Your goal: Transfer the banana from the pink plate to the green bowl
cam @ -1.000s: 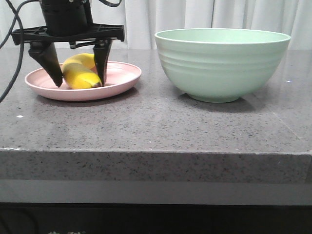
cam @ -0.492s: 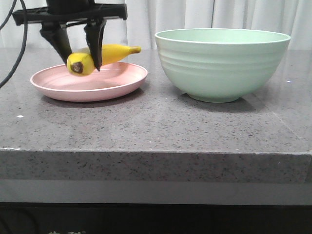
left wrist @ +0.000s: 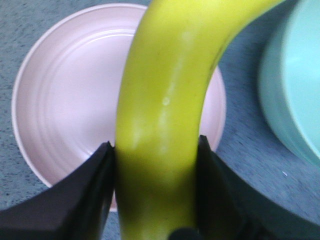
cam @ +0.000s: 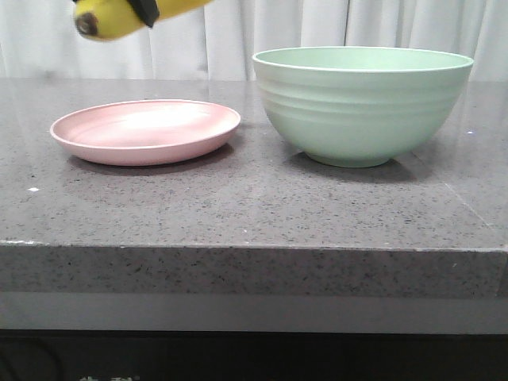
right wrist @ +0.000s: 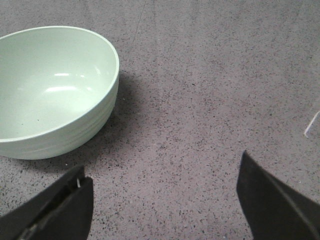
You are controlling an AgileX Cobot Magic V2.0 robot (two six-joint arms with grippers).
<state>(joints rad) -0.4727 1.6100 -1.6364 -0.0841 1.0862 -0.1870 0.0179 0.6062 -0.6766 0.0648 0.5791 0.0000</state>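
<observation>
The yellow banana [cam: 119, 17] hangs high above the pink plate [cam: 145, 131], at the top edge of the front view. My left gripper [left wrist: 156, 150] is shut on the banana [left wrist: 170, 100], a black finger pressed against each side. Beneath it lies the pink plate [left wrist: 65, 105], with nothing on it. The green bowl [cam: 362, 103] stands to the plate's right; its inside [right wrist: 45, 85] holds nothing. My right gripper [right wrist: 162, 195] is open over bare counter beside the bowl and does not show in the front view.
Both dishes rest on a grey speckled stone counter [cam: 254, 206], whose front edge [cam: 254, 248] runs across the front view. White curtains [cam: 317, 24] hang behind it. Bare counter [right wrist: 215, 90] stretches away beside the bowl.
My left gripper has closed on the banana and lifted it straight up off the pink plate, almost out of the front view. The plate has shifted slightly right.
</observation>
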